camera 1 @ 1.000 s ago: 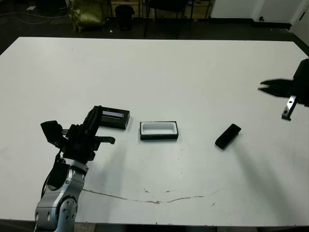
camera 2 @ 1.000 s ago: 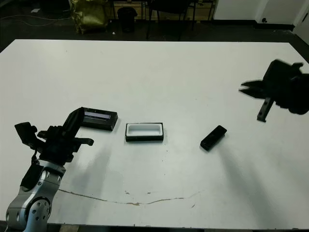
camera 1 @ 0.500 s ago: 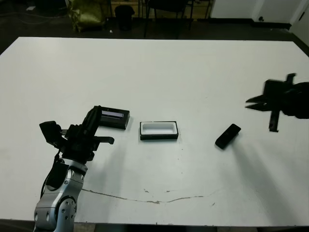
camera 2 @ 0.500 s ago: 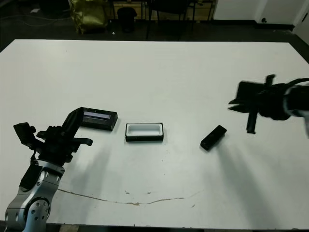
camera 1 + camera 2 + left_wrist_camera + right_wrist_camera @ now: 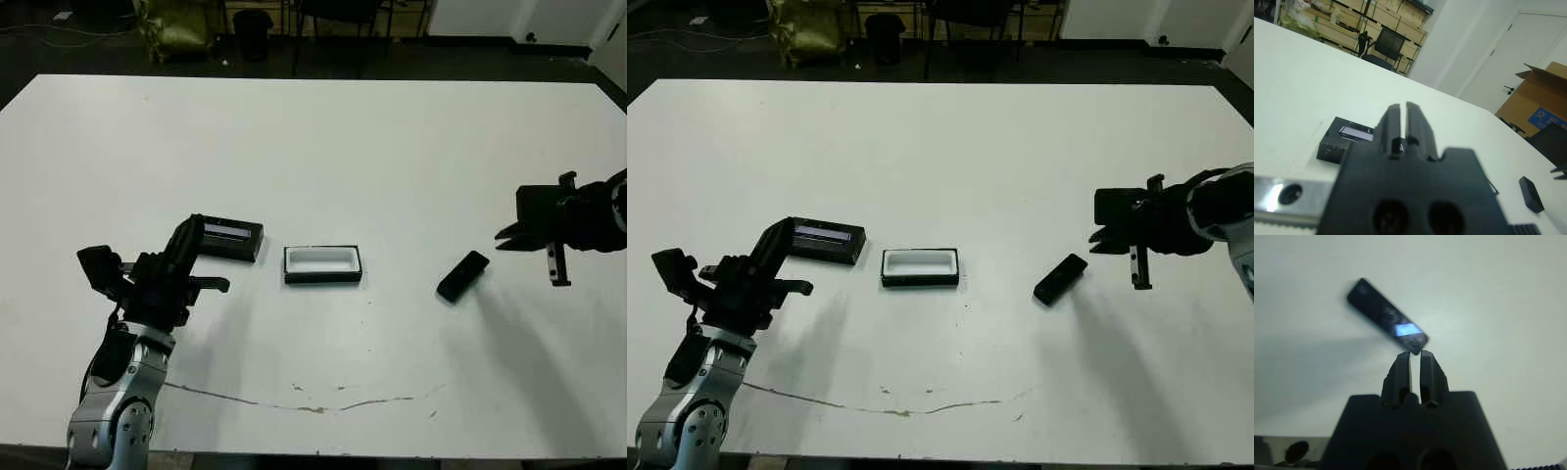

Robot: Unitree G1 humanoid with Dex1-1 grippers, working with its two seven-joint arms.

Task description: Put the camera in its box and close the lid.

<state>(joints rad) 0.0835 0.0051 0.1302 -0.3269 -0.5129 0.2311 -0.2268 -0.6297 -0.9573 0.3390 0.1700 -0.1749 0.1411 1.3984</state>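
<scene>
The 2 eye views look down and forward from above the white table (image 5: 323, 147), taking in all of it, with dark floor along the top of the frame. The left wrist view sits low over the table, facing the lid (image 5: 1347, 139) at centre left. The right wrist view looks down close on the camera (image 5: 1387, 323), upper left

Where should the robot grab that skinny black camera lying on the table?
Probably across the camera's narrow middle, coming straight down from above. It lies flat on the table at a slant, so the right end effector would need turning to pinch its long edges.
</scene>
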